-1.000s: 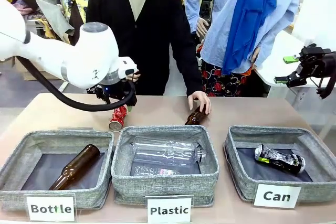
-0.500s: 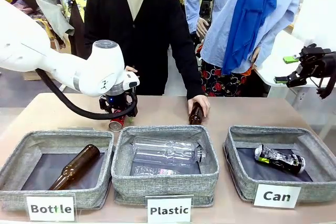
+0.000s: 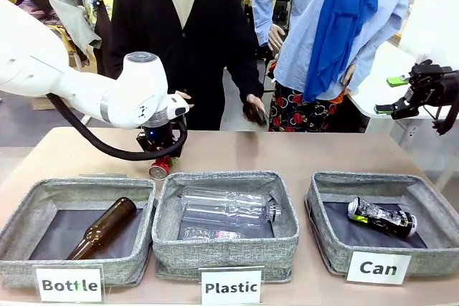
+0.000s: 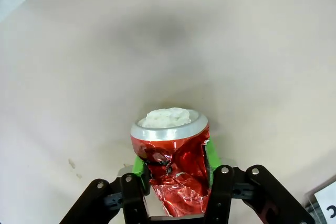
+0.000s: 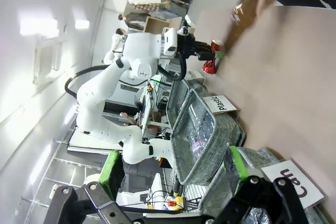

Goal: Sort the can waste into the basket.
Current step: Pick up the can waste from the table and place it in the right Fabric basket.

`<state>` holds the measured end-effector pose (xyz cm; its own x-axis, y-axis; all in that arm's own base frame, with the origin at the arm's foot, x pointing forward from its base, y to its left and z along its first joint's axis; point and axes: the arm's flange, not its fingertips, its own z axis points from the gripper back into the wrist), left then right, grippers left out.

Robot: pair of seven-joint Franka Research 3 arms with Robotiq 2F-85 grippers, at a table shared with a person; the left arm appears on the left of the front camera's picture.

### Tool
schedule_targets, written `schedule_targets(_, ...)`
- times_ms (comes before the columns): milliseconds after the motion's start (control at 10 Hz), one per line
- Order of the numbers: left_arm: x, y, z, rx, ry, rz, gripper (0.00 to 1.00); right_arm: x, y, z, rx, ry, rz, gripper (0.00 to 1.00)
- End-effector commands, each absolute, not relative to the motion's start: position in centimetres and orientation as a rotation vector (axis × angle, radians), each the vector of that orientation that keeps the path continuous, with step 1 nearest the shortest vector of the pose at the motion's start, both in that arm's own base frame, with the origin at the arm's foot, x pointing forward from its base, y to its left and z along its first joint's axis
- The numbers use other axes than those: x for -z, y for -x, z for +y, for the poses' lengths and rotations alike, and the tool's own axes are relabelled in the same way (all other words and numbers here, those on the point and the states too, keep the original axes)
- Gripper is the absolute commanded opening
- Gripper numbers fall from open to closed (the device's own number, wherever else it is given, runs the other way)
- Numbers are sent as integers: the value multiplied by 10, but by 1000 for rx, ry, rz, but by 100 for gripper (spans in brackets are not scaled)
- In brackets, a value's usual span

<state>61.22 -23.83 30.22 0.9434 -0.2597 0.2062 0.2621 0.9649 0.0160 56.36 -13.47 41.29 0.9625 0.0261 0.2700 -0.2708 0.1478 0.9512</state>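
As the left jaws grip, the red can [image 4: 171,162] sits between them

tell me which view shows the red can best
The left wrist view: the red can sits close up, dented, clamped in the left gripper. The front view shows its end below the wrist; the right wrist view, a small far-off red patch.

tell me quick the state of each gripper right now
Left gripper: closed on the red can.
Right gripper: open, holding nothing.
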Motion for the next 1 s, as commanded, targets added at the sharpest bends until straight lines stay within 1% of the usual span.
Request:
schedule_targets(0,-313,-614,-227,216,8,-212,5,-415,-564,-136,-235,-1414,-209,100)
schedule_targets(100,-321,-613,-218,206,16,-220,0,-415,-564,-136,-235,-1414,-209,100)
schedule_targets(300,-341,-609,-196,195,36,-242,0,-415,-564,-136,-235,-1414,-209,100)
schedule_targets(500,-391,-590,-161,238,102,-296,0,-415,-564,-136,-235,-1414,-209,100)
schedule_targets(600,-426,-569,-139,280,124,-354,0,-415,-564,-136,-235,-1414,-209,100)
schedule_targets(700,-452,-543,-125,364,140,-389,0,-415,-564,-136,-235,-1414,-209,100)
schedule_targets(900,-484,-494,-103,640,116,-450,0,-415,-564,-136,-235,-1414,-209,100)
